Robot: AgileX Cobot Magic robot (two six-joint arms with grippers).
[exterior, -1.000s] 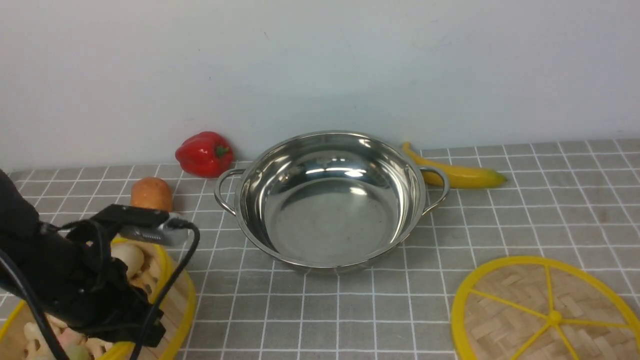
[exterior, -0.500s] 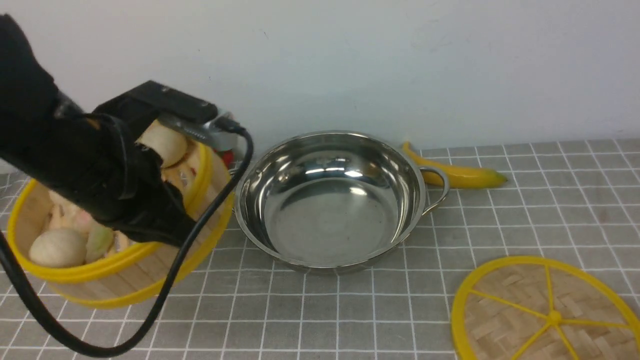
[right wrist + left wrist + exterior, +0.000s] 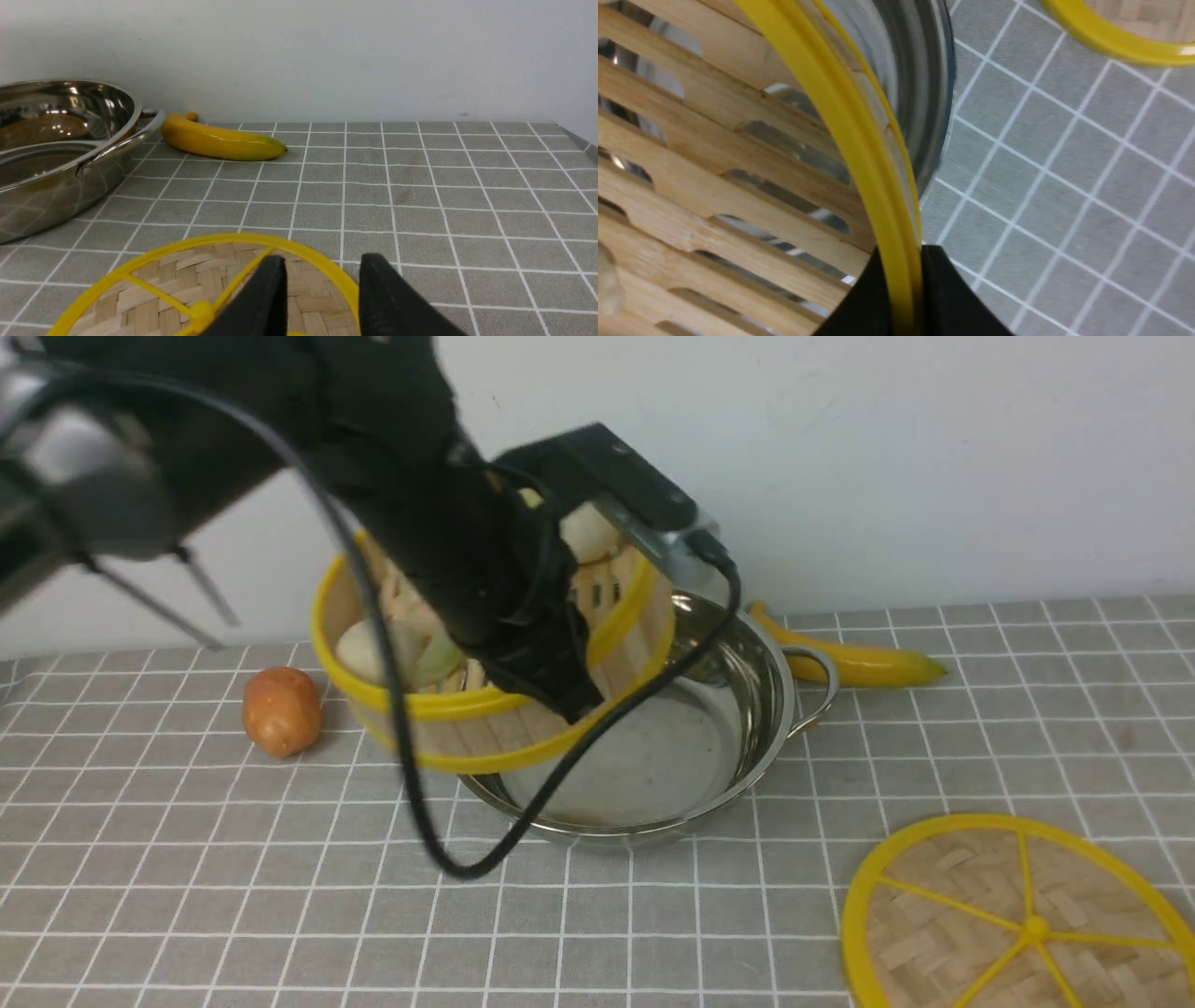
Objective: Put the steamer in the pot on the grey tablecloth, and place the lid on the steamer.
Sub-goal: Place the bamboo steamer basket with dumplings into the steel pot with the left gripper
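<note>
Soft, even light is falling from overhead, keeping the whole scene bright with no hard edges. The white wall (image 3: 934,448) is taking on a faint bluish cast. The pot (image 3: 46,200) is throwing back small white highlights along its far inner side and mirroring warm yellow tones. The banana (image 3: 859,663) is carrying a thin glossy streak and casting only a weak shadow on the grey tablecloth (image 3: 980,728). The left arm (image 3: 420,523) is smearing with motion blur on the left. Seen close up, the steamer (image 3: 833,121) is looking soft across its slats, and the pot's rim beside it is blurring into streaks. The lid (image 3: 1018,924) is showing crisp weave at near right.
</note>
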